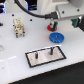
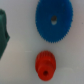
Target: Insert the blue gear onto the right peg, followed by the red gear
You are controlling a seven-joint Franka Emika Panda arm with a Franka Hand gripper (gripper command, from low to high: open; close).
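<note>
My arm comes in from the top of the exterior view, and my fingers (image 1: 53, 24) hang above the white surface (image 1: 15, 62), over the two gears. They are small and partly blurred there, and the wrist view shows none of their tips clearly, so I cannot tell how wide they stand; I can only say that nothing is visibly held between them. The blue gear (image 1: 56, 37) lies flat on the surface just below my fingers in the exterior view, and the red gear (image 1: 50, 28) sits just beside it, toward the far edge and nearly under my wrist. In the wrist view the blue gear (image 2: 54, 20) shows its toothed rim and small centre hole, and the red gear (image 2: 45, 64) lies near it but apart, its raised hub and hole facing the camera. A dark shape at one edge of the wrist view is too blurred to name. Nearer the camera in the exterior view lies the plate (image 1: 46, 55), grey with a black frame, set at a slight angle on the surface. Two thin dark pins stand on it; the right peg (image 1: 51, 50) is bare, as is the left one (image 1: 36, 55). Both gears are well apart from the plate. A small tan figure (image 1: 18, 26) stands on the surface toward the exterior view's left.
</note>
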